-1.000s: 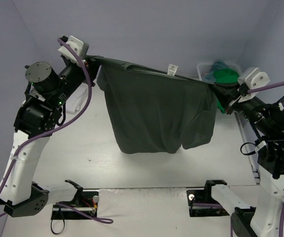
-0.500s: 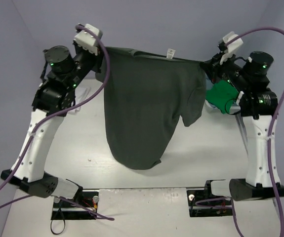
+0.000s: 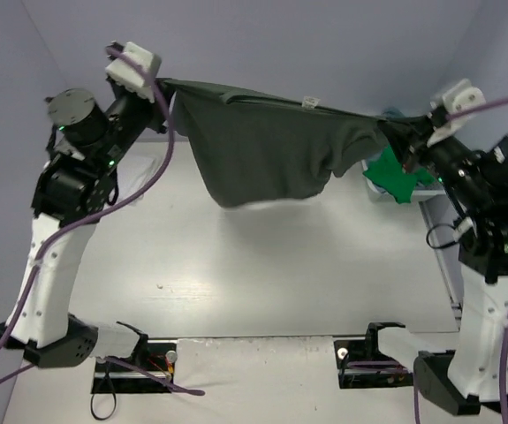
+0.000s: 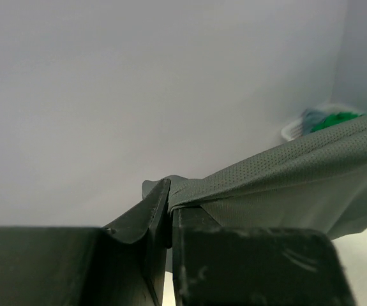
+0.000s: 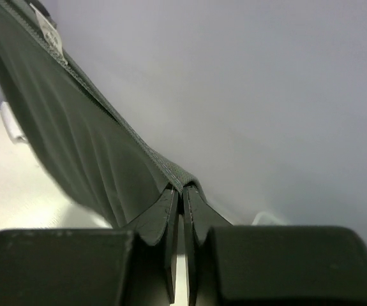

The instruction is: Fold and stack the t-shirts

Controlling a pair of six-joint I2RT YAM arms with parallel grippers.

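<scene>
- Near edge: two black brackets (image 3: 137, 352) are bolted between the arm bases, and purple cables (image 3: 501, 101) are looped along both arms.
- Table (image 3: 271, 274): a pale, glossy white top, shown bare across its near half in the overhead view.
- Left arm (image 3: 55, 247) and right arm (image 3: 488, 291): both are raised and reach toward the far corners.
- Left gripper (image 4: 169, 199): the jaws are pinched together on one upper corner of the dark grey t-shirt (image 3: 271, 155). The cloth is seen squeezed between the fingertips in the left wrist view.
- Right gripper (image 5: 182, 190): the jaws are clamped on the opposite corner, with the fabric fanning away in pleats.
- Dark grey t-shirt: it is held aloft between the two grippers, its top edge stretched nearly taut and its body sagging over the far half of the table. The lower hem is blurred. A white label (image 3: 307, 103) is visible at the collar.
- Green t-shirt (image 3: 397, 174): it is bunched at the far right, just beside the right gripper and partly covered by the grey cloth.
- Basket (image 4: 293, 131): a white rim is caught by the left wrist camera, with green cloth inside. In the overhead view it is largely screened by the shirt and the right gripper.
- Walls (image 3: 324, 44): plain pale lilac-grey panels enclose the far side and both flanks.
</scene>
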